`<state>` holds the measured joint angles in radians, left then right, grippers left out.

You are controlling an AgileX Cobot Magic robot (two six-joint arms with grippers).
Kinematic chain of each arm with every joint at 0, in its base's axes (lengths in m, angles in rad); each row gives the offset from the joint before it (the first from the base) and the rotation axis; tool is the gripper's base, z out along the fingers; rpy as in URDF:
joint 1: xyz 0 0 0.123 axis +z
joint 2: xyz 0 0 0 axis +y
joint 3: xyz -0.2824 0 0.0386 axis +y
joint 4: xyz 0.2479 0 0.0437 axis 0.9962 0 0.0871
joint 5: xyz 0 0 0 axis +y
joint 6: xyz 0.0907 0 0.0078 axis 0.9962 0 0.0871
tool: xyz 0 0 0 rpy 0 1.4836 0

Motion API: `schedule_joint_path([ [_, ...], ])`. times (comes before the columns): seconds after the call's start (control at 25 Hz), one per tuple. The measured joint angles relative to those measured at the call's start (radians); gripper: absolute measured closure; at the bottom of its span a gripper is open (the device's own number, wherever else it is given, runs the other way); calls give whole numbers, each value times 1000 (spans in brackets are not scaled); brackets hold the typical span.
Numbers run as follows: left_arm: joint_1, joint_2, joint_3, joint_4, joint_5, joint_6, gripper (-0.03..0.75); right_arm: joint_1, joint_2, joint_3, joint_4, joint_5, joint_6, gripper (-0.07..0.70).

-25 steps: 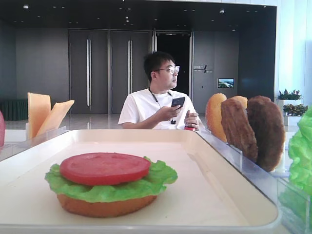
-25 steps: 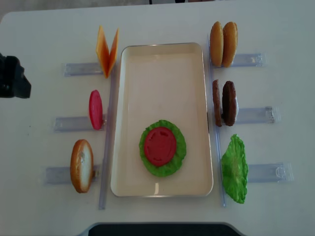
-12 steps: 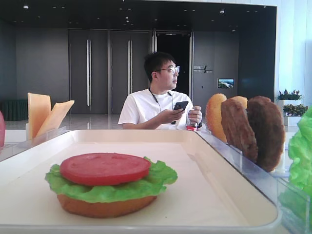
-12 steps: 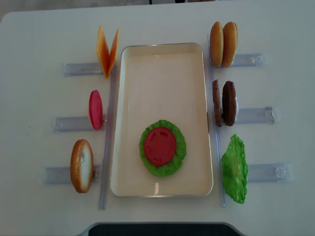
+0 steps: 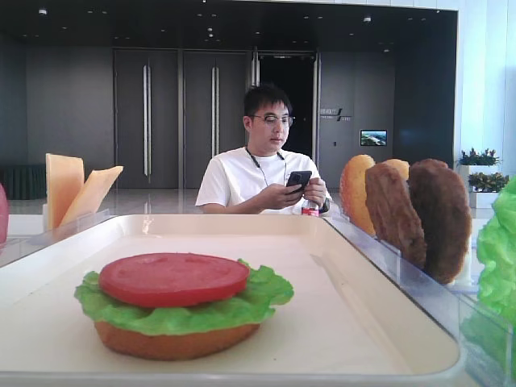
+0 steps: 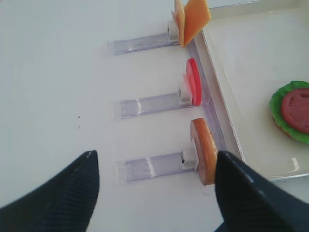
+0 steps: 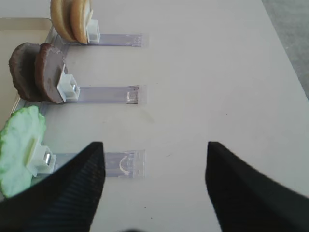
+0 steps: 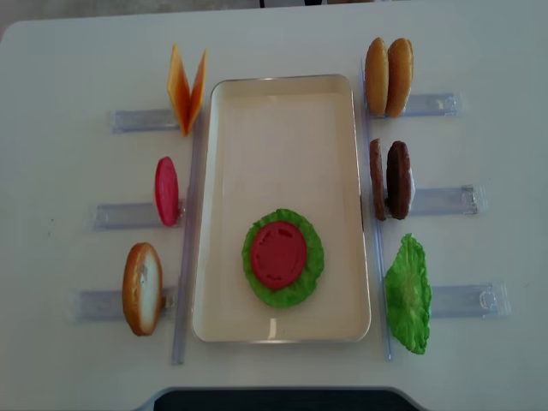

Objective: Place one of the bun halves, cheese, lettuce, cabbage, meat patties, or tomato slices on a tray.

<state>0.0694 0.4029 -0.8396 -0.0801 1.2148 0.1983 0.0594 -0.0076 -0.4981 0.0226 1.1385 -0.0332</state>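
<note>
Low in the centre of the overhead frame, a tomato slice (image 8: 278,254) lies on lettuce (image 8: 283,258) atop a bun half (image 5: 173,339) inside the tray (image 8: 282,111). Left of the tray stand cheese (image 8: 187,88), another tomato (image 8: 166,190) and a bun (image 8: 142,288); right of it, buns (image 8: 388,76), patties (image 8: 390,179) and lettuce (image 8: 408,294). Left pincer (image 6: 154,193) and right pincer (image 7: 152,186) hang released over the bare surface (image 8: 68,154), each holding nothing

A tomato slice (image 8: 278,254) lies on lettuce (image 8: 283,258) near the tray's (image 8: 282,103) front edge. Cheese (image 8: 186,87) stands beside its rear left corner; meat patties (image 8: 390,180) stand along its right edge.
</note>
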Motion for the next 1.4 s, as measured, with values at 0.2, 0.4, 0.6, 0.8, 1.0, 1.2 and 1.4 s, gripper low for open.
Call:
schedule_joint_path([
  [0.2, 0, -130, 97, -24, -7, 3, 150, 0, 0, 0, 0, 0, 0, 170],
  [0.4, 0, -262, 188, -56, -32, 4, 150, 0, 0, 0, 0, 0, 0, 170],
  [0.6, 0, -371, 250, -82, -49, 4, 150, 0, 0, 0, 0, 0, 0, 170],
  [0.8, 0, -420, 277, -98, -54, 5, 150, 0, 0, 0, 0, 0, 0, 170],
  [1.0, 0, -421, 283, -89, -58, 23, 150, 0, 0, 0, 0, 0, 0, 170],
  [1.2, 0, -421, 327, -62, -96, 25, 150, 0, 0, 0, 0, 0, 0, 170],
  [1.4, 0, -421, 362, -24, -98, -32, 150, 0, 0, 0, 0, 0, 0, 170],
])
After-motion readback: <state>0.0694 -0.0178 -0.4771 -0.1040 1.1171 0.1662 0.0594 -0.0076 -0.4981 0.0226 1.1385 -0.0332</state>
